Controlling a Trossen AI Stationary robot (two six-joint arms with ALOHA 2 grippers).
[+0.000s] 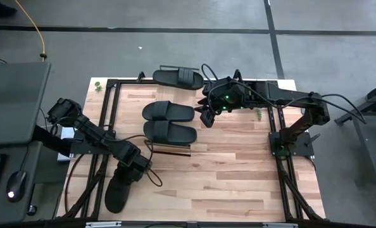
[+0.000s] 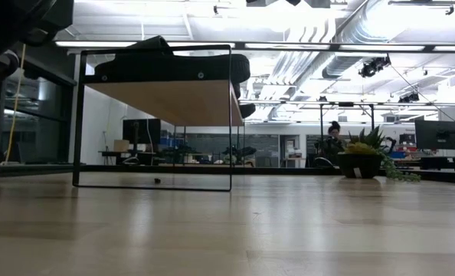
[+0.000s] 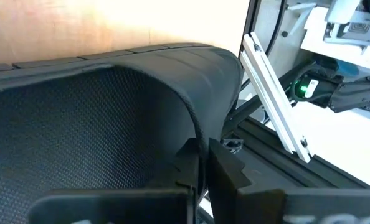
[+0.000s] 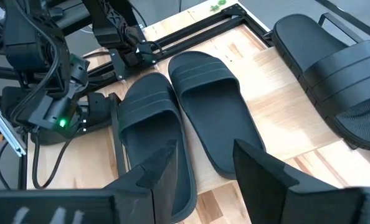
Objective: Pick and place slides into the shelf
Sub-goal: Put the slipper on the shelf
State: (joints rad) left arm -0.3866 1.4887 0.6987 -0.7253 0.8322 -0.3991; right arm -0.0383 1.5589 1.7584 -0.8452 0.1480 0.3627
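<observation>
Lying at the table's (image 1: 238,183) near-left corner, one slide (image 1: 117,193), strap pinched in the clenched left gripper (image 1: 136,170). Two slides (image 1: 169,121) side by side on the shelf (image 1: 173,149); fourth at far edge. Above, right gripper (image 1: 208,118) parted, empty.

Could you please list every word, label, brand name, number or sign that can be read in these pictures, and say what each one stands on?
No readable text appears in any view.
The slides show ribbed straps with no legible brand.
A white device in the left wrist view bears markings too blurred to read.
The monitors in the room behind are too small to read.
</observation>
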